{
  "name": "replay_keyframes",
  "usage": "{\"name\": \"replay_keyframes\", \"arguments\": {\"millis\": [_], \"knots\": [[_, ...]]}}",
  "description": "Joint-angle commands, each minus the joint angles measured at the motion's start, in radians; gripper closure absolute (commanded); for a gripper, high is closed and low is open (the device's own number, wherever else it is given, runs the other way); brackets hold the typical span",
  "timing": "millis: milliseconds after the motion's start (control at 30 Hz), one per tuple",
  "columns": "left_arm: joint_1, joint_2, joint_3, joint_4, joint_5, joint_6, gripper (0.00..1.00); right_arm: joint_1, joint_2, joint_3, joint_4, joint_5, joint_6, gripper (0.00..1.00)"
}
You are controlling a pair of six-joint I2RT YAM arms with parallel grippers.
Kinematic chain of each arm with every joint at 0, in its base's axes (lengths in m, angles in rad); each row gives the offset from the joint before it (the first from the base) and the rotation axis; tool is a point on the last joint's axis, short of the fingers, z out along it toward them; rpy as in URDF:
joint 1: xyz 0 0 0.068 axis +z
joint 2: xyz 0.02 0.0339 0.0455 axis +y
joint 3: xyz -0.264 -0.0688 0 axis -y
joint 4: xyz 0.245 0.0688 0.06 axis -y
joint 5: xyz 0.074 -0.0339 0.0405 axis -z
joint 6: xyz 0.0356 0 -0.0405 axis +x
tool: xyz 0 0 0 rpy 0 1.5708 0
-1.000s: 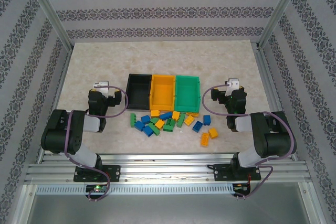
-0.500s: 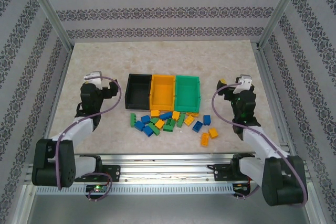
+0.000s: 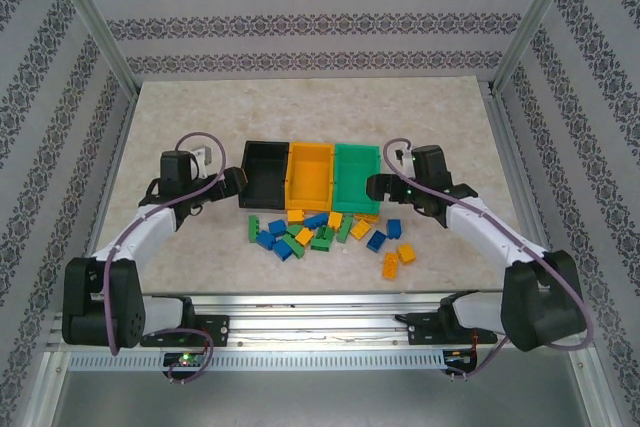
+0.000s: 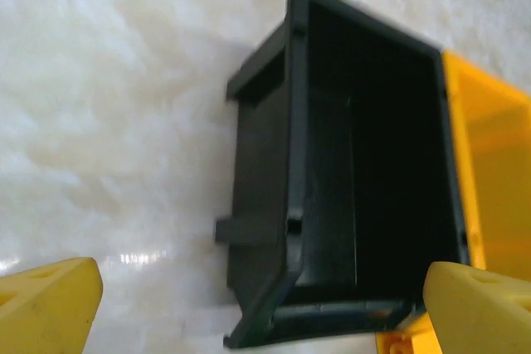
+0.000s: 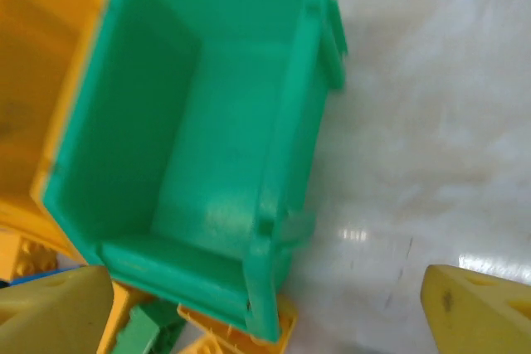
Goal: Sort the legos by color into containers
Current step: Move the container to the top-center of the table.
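Overhead, left to right: left gripper (image 3: 233, 183), black bin (image 3: 266, 173), orange bin (image 3: 309, 173), green bin (image 3: 357, 175), right gripper (image 3: 375, 187). The bricks (image 3: 320, 232) lay loose before the bins. The wrist views added detail: both jaws were spread wide and held nothing, and the black and green floors were bare. Both arms had swung inward within the last half-second.

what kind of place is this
Probably a robot lab test cell: a marble-look table boxed in by aluminium framing and patterned wall panels, with a left arm and right arm bolted at its near edge.
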Motion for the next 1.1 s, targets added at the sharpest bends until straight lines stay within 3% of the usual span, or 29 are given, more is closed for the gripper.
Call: {"name": "replay_keyframes", "arguments": {"millis": [0, 167, 267, 400, 767, 1067], "knots": [[-0.01, 0.057, 0.027, -0.116, 0.093, -0.031, 0.0, 0.009, 0.042, 0.022, -0.086, -0.013, 0.052, 0.07], [-0.035, 0.182, 0.067, -0.095, 0.173, -0.038, 0.01, 0.015, 0.128, 0.043, -0.039, 0.003, 0.067, 0.09], [-0.046, 0.255, 0.104, -0.066, 0.203, -0.05, 0.13, 0.015, 0.208, 0.092, -0.022, 0.001, 0.062, 0.14], [-0.055, 0.32, 0.156, -0.012, 0.243, -0.087, 0.28, 0.004, 0.309, 0.164, 0.024, -0.034, 0.066, 0.31], [-0.089, 0.528, 0.326, 0.07, 0.273, -0.15, 0.33, -0.063, 0.575, 0.489, -0.009, -0.152, 0.077, 0.68], [-0.098, 0.653, 0.545, 0.042, 0.278, -0.177, 0.34, -0.095, 0.745, 0.764, -0.094, -0.157, 0.05, 0.68]]}}
